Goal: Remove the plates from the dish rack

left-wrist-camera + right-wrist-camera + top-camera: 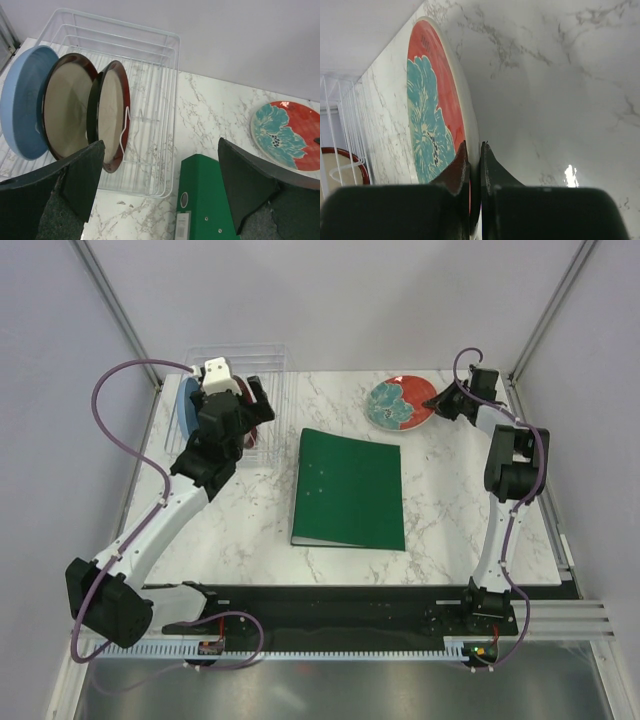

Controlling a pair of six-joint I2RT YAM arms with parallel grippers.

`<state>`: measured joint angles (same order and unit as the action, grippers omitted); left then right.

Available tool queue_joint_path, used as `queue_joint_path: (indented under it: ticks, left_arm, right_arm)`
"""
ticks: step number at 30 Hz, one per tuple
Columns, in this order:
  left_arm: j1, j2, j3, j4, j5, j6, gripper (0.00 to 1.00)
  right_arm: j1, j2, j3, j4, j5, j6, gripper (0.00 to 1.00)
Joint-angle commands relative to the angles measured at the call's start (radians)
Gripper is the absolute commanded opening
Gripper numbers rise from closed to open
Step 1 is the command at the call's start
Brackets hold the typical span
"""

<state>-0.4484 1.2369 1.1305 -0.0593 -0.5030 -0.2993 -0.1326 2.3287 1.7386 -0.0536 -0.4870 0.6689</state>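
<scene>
Clenched jaws are seen on the right gripper (472, 150), closed on the rim of a round red plate with teal blotches (435, 100). The rim is pinched, it is judged, because it is the only part of a shallow plate that two thin fingers can take. This plate is out of the rack and appears to lie flat, or nearly so, on the white marble-patterned table (450, 500), near its far edge towards the far right corner.

The left gripper (159, 150) is held fully released and grasps nothing. It is poised above the white rectangular wire dish rack (150, 115), which stands at the far left corner of the table. The wide opening is judged to be a readying for the next plate's rim.

Three plates are left in the rack, propped on edge and leaning in its dividers so that their rims are offered upward: a round light blue plate (22, 105) at one end, then a dark brown-rimmed plate with a cream centre (67, 107), then a second brown-rimmed cream plate (111, 117), which sits closest to the left finger.

A flat green binder (350, 488) lies mid-table, between the rack and the red plate, and is no part of the unloading.
</scene>
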Motion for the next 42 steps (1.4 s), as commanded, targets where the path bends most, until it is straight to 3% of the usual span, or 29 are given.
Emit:
queue_joint_path:
  ticks: [1, 10, 12, 13, 18, 26, 31, 42]
  left_arm:
    - [0.037, -0.001, -0.012, 0.009, 0.011, 0.026, 1.0]
    - [0.091, 0.03, -0.009, -0.027, -0.003, 0.037, 1.0]
    - [0.103, 0.036, -0.008, -0.034, 0.003, 0.032, 1.0]
    - [0.106, 0.038, -0.005, -0.04, 0.018, 0.031, 1.0]
    - [0.117, 0.044, -0.001, -0.056, 0.026, 0.031, 1.0]
    - [0.129, 0.065, 0.003, -0.063, -0.04, 0.069, 1.0]
    - [0.142, 0.16, 0.052, -0.066, -0.129, 0.114, 1.0]
    - [0.186, 0.469, 0.271, -0.028, -0.144, 0.163, 0.99]
  right_arm:
    - [-0.033, -0.02, 0.139, 0.12, -0.028, 0.02, 0.0]
    - [-0.088, 0.096, 0.188, 0.058, -0.005, 0.014, 0.01]
    - [-0.093, 0.121, 0.197, 0.055, -0.005, 0.015, 0.16]
    - [-0.093, 0.127, 0.199, 0.055, -0.005, 0.017, 0.41]
    - [-0.098, 0.133, 0.179, 0.02, 0.011, 0.011, 0.6]
    - [-0.098, 0.006, 0.087, -0.072, 0.151, -0.129, 0.7]
    - [-0.098, -0.135, -0.02, -0.129, 0.31, -0.222, 0.7]
    - [-0.068, -0.534, -0.284, -0.112, 0.298, -0.264, 0.68]
